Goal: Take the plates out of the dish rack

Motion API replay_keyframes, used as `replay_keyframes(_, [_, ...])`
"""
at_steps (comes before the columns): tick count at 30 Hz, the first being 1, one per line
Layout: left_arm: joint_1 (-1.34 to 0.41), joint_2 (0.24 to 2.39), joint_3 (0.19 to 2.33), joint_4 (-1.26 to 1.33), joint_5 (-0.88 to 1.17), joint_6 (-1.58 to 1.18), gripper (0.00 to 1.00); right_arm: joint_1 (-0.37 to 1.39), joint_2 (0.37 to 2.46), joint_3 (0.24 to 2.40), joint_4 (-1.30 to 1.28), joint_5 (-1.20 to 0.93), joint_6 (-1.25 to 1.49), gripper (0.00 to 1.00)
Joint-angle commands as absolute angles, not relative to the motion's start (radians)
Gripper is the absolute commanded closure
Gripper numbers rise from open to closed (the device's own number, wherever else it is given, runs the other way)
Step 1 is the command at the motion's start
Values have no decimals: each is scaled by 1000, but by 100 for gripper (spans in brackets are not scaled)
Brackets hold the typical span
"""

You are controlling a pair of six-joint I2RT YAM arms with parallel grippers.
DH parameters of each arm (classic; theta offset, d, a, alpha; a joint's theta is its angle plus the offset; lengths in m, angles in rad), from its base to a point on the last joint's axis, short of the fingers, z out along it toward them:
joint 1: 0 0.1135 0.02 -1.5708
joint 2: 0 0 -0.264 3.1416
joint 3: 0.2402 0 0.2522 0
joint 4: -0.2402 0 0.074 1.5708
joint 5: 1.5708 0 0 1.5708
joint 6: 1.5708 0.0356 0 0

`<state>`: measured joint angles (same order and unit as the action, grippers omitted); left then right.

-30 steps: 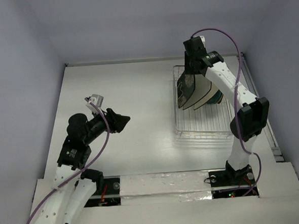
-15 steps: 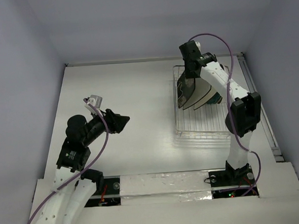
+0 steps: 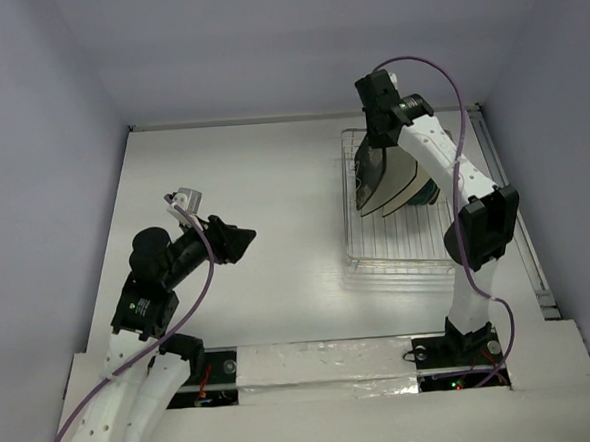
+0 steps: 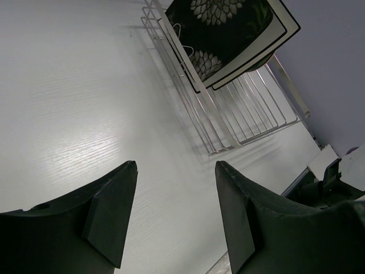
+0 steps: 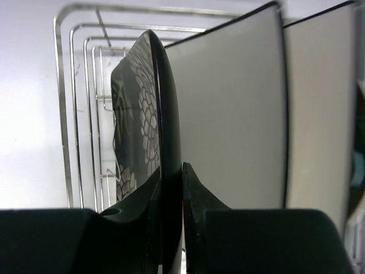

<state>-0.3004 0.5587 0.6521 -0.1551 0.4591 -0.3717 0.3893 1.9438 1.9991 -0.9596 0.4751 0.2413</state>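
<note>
top view: the dish rack [image 3: 397, 245] sits on the right half of the white desk [image 3: 251, 164]. a dark patterned plate [image 3: 368, 176], two cream plates [image 3: 405, 179] and a teal plate [image 3: 430, 191] stand on edge in its far half. the right arm [image 3: 442, 162] reaches over them; the left arm [image 3: 167, 259] hangs well apart, above bare desk.
left wrist view: the left jaws are spread wide, holding nothing, with rack and plates beyond them.
right wrist view: the right jaws pinch the rim of the dark patterned plate, one finger [image 5: 197, 200] on each face; the cream plates stand just beside it.
</note>
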Motion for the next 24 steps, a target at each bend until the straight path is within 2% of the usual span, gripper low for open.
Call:
replay_keyframes(1, [-304, 549, 646, -115, 463, -374, 46, 383, 1910, 2152, -975, 552, 201, 100])
replay_keyframes(12, [-304, 548, 649, -126, 433, -376, 46, 393, 1751, 2270, -1002, 540, 227, 100])
replay_keyframes(15, [-304, 546, 650, -129, 420, -379, 46, 414, 1655, 2206, -939, 473, 251, 100])
replay_keyframes(19, [-304, 554, 673, -144, 393, -374, 46, 478, 1562, 2025, -694, 270, 330, 100])
replay_keyframes(24, [-304, 534, 699, -169, 287, -370, 47, 569, 1600, 1866, -447, 157, 481, 100])
